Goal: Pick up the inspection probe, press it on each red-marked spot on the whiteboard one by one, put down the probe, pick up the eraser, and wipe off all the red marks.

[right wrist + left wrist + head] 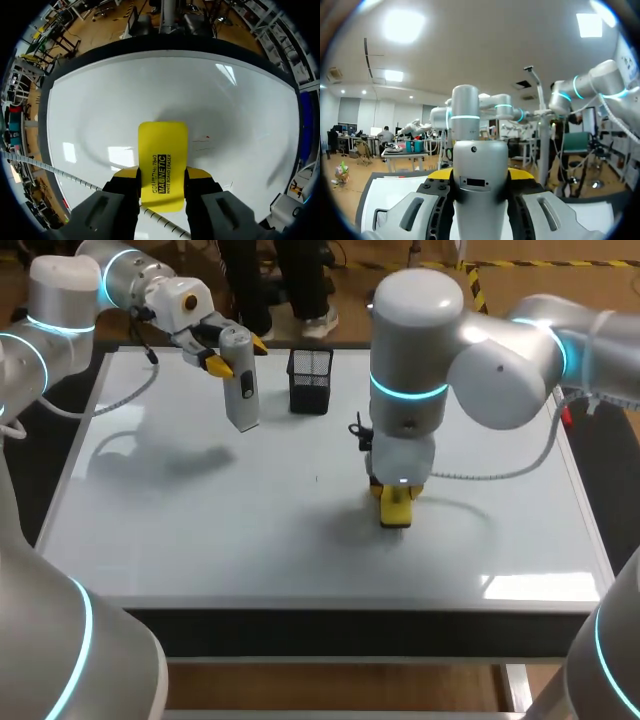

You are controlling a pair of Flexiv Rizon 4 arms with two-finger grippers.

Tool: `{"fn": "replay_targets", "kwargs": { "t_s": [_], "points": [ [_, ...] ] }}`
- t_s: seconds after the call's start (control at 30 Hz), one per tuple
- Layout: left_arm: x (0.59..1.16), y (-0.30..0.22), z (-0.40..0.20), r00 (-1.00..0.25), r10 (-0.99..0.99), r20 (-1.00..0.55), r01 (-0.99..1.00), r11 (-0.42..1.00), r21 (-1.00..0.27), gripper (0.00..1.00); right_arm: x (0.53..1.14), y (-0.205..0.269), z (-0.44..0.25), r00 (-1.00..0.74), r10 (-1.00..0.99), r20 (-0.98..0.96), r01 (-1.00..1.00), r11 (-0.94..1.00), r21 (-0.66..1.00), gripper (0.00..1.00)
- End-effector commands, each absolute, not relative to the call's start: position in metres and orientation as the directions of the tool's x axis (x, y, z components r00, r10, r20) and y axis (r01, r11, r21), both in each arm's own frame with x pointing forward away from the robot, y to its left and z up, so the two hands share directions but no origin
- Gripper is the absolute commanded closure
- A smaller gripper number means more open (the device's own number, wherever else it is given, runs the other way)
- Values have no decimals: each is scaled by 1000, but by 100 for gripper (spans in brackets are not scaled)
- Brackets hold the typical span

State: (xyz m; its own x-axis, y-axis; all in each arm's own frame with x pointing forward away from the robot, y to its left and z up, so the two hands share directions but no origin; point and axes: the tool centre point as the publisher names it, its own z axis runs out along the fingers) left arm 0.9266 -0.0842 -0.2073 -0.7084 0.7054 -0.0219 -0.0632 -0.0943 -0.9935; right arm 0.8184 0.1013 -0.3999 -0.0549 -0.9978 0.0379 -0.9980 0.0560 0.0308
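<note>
Wiping whiteboard (pixel 200 540) centre, right gripper (pixel 162 176) clamped on yellow block eraser (pixel 163 147) | left gripper (pixel 238 353) clamped on grey probe (pixel 240 395) | risk: stroke misses faint red trace (pixel 207 136)

The whiteboard (pixel 180 540) lies open leftward; mesh holder (pixel 310 380) and right arm (pixel 410 350) crowd the middle.

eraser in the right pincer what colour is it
Yellow with black lettering; the flat rectangular eraser shows best in the right wrist view.

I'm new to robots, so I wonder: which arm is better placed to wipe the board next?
Right. The right gripper is shut on the eraser, down at the whiteboard. The left gripper holds the probe up in the air.
</note>
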Motion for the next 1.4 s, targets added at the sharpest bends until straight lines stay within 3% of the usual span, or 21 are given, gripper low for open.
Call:
{"fn": "replay_targets", "kwargs": {
  "t_s": [0.03, 0.87, 1.4],
  "points": [
    [934, -82, -209, -649, 760, -29, -68, -96, -993, 100, 828, 93, -376, -45, -999, 27, -999, 45, 25, 100],
    [934, -82, -209, -649, 760, -29, -68, -96, -993, 100, 844, 85, -368, -47, -999, 12, -999, 47, 13, 100],
    [934, -82, -209, -649, 760, -29, -68, -96, -993, 100, 932, 77, -366, 17, -1000, 6, -1000, -17, 9, 100]
  ]
}}
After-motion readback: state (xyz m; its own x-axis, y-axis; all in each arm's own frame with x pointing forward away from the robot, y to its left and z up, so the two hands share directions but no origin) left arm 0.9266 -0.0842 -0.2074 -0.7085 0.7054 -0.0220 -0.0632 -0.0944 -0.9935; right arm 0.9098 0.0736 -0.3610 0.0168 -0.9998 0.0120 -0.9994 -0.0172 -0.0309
